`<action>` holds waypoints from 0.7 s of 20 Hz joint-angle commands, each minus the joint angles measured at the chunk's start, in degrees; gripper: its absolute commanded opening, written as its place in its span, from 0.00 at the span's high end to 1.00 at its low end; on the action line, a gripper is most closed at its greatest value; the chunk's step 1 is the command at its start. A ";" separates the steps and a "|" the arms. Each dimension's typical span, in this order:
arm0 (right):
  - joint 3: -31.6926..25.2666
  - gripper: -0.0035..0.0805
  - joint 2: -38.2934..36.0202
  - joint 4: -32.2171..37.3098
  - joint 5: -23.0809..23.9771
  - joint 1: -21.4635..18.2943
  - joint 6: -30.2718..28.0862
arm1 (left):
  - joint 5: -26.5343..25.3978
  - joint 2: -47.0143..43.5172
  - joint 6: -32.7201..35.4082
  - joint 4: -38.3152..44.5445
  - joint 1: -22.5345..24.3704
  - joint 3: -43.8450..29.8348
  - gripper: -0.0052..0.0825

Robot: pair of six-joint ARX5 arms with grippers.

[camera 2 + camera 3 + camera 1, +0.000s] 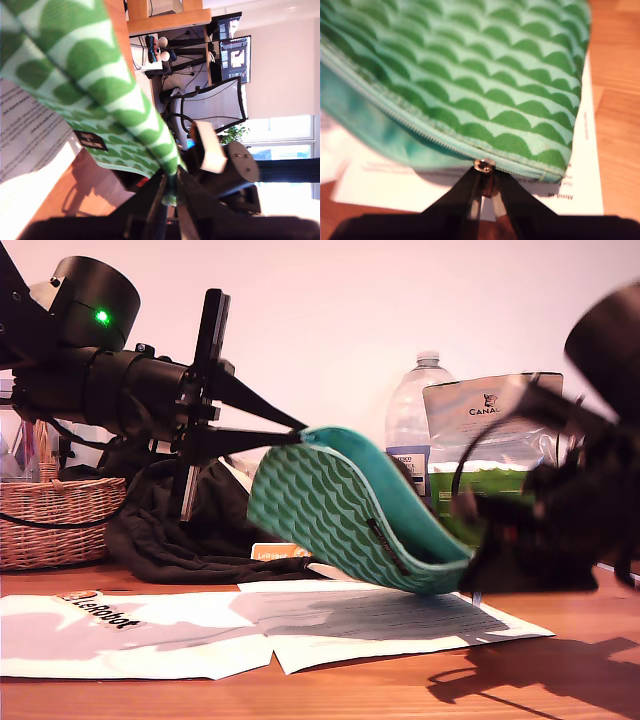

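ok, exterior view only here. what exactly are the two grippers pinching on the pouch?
Observer: Up close, my second gripper is shut on the small metal zip pull, at a corner of the pouch.
Operator: and the other one?
Observer: Not on the zip. Here my first gripper is shut on a folded fabric edge of the pouch, with the cloth running back toward its camera.

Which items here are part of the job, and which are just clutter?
In use: green scallop-patterned fabric zip pouch, pinched by my first gripper; its metal zip pull, gripped by my second gripper.
Lying about: printed paper sheets, wicker basket, black cloth, clear plastic bottle, green-and-silver food bag.
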 commanded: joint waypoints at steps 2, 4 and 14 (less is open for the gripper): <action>0.44 0.97 -2.99 -2.78 0.02 0.17 3.65 | -1.11 0.72 3.04 -1.99 -1.51 -0.15 0.96; 1.03 0.97 -3.04 -4.94 -0.20 0.39 5.99 | -1.57 0.74 4.28 -2.93 -2.54 -0.15 0.96; 2.69 0.97 -3.04 -10.60 1.53 1.25 0.98 | 3.02 0.74 18.32 -12.55 -0.31 -0.15 0.57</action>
